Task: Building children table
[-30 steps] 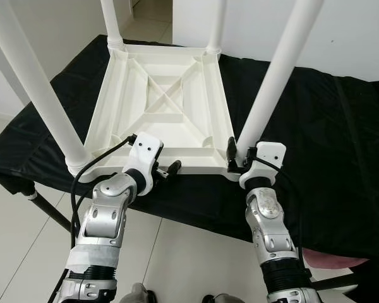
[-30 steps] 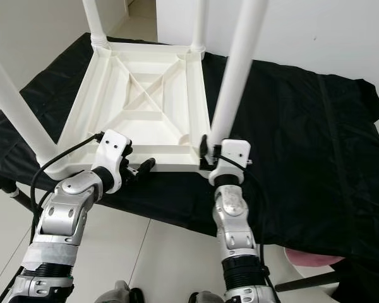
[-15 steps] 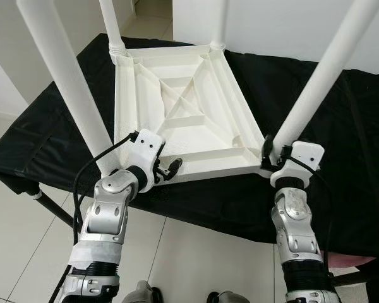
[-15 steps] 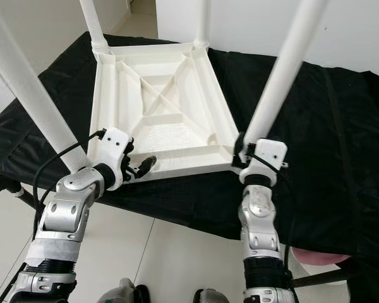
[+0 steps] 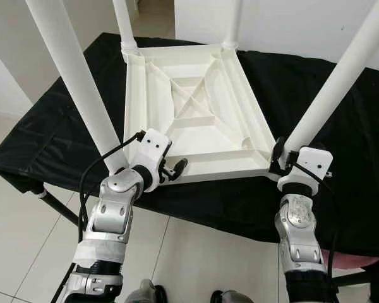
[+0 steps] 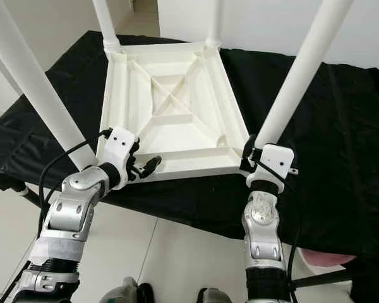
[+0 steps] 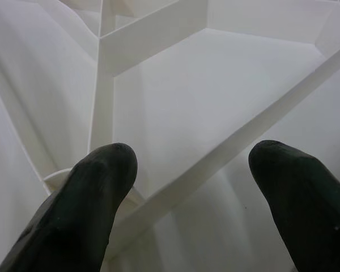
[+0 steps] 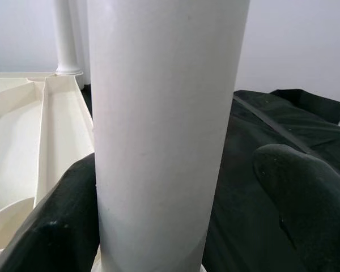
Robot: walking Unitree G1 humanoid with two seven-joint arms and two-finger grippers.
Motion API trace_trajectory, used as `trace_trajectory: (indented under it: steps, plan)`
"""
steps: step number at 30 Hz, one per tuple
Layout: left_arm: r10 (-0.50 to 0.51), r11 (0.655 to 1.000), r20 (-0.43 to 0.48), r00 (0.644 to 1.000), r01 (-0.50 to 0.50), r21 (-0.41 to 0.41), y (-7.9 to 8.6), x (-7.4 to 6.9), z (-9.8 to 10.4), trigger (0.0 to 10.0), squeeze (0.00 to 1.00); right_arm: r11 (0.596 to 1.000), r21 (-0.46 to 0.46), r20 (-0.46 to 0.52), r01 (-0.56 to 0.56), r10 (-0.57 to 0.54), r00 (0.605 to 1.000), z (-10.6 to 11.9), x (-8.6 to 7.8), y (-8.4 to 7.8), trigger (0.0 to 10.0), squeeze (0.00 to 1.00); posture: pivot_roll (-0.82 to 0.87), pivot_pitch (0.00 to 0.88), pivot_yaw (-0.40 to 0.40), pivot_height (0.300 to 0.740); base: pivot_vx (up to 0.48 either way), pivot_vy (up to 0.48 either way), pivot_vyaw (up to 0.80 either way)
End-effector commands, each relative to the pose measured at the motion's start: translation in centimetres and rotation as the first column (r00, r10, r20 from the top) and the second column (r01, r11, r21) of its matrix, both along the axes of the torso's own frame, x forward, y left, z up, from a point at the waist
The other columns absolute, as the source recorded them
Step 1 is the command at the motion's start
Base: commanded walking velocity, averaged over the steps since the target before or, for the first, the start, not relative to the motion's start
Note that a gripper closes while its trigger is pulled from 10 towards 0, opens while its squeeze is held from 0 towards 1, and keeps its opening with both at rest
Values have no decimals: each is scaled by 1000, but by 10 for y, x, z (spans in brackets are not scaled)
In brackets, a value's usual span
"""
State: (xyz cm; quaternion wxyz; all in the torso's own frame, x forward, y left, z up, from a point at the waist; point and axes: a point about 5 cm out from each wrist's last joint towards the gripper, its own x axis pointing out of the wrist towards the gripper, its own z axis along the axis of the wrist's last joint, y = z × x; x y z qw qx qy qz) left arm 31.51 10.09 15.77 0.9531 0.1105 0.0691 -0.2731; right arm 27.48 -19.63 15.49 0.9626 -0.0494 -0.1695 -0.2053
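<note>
A white plastic children's table [image 5: 202, 172] lies upside down on a black cloth [image 5: 57, 120], its four white legs pointing up. My right gripper [image 5: 283, 158] is at the base of the near right leg [image 5: 331, 88]. In the right wrist view that leg [image 8: 158, 141] stands between the black fingers [image 8: 306, 192], and the gripper is open around it. My left gripper [image 5: 175, 169] is at the table's near rim beside the near left leg [image 5: 82, 88]. It is open, and its fingers [image 7: 90, 198] are spread over the ribbed underside [image 7: 215, 102].
The black cloth covers a work table whose near edge [image 5: 196, 211] runs just under my wrists. Light floor tiles [image 5: 25, 240] lie below. A pink object [image 5: 347, 259] sits low at the right. Two far legs [image 5: 123, 22] rise by a doorway.
The upturned table has swung round. Its near right corner and leg moved right with my right gripper. Its near left corner slid right, up to my left gripper, which barely moved.
</note>
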Motion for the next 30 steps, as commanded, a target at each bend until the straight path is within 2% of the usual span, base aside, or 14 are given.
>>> trace_trajectory:
  steps: [1, 4, 6, 7, 8, 10, 15, 18, 19, 20, 21, 23, 26, 30]
  plan:
    - [215, 975, 16, 976, -216, 44, 24, 5, -6, 10000, 0, 990, 31, -36, 139, -138, 990, -10, -11, -24, 10000, 0, -130, 114, 71, 740, 0, 0, 0]
    - [194, 980, 11, 981, -194, 33, 22, 4, -7, 10000, 0, 997, 52, -58, 64, -61, 996, -14, -6, -15, 10000, 0, -134, 115, 75, 740, 0, 0, 0]
    - [144, 990, 7, 990, -144, -9, 15, 2, -5, 10000, 0, 990, 70, -75, -120, 125, 989, -14, 5, 4, 10000, 0, -134, 115, 75, 740, 0, 0, 0]
    - [144, 990, 7, 990, -144, -9, 15, 2, -5, 10000, 0, 990, 70, -75, -120, 125, 989, -14, 5, 4, 10000, 0, -134, 115, 75, 740, 0, 0, 0]
    - [71, 996, 9, 997, -70, -56, 7, -3, -2, 10000, 0, 957, 86, -82, -276, 283, 956, -12, 13, 18, 10000, 0, -127, 115, 72, 740, 0, 0, 0]
    - [34, 997, 12, 999, -33, -76, 3, -7, -1, 10000, 0, 939, 92, -83, -331, 339, 937, -11, 15, 22, 10000, 0, -127, 115, 72, 740, 0, 0, 0]
    - [-61, 992, 27, 998, 64, -111, -6, -16, 3, 10000, 0, 903, 102, -82, -417, 425, 901, -8, 16, 26, 10000, 0, -117, 116, 64, 740, 0, 0, 0]
    - [-244, 960, 71, 967, 251, -125, -17, -39, 8, 10000, 0, 866, 56, -78, -498, 501, 862, -1, 14, 24, 10000, 0, -102, 118, 50, 740, 0, 0, 0]
    - [-244, 960, 71, 967, 251, -125, -17, -39, 8, 10000, 0, 866, 56, -78, -498, 501, 862, -1, 14, 24, 10000, 0, -102, 118, 50, 740, 0, 0, 0]
    - [-321, 936, 92, 943, 331, -125, -22, -51, 10, 10000, 0, 848, 24, -86, -530, 530, 844, 1, 12, 23, 10000, 0, -102, 118, 50, 740, 0, 0, 0]
    - [-336, 930, 97, 937, 346, -124, -23, -53, 10, 10000, 0, 842, 20, -88, -539, 539, 838, 2, 11, 23, 10000, 0, -102, 118, 50, 740, 0, 0, 0]
    - [-340, 928, 99, 935, 351, -122, -23, -53, 11, 10000, 0, 840, 19, -89, -543, 542, 836, 2, 11, 23, 10000, 0, -102, 118, 50, 740, 0, 0, 0]
    - [-438, 889, 83, 895, 445, -107, -27, -66, 8, 10000, 0, 843, 12, -85, -538, 537, 840, 2, 9, 15, 10000, 0, -102, 118, 50, 740, 0, 0, 0]
    - [-449, 888, 72, 891, 453, -75, -28, -68, 5, 10000, 0, 849, 9, -79, -529, 528, 846, 3, 6, 14, 10000, 0, -91, 129, 35, 740, 0, 0, 0]
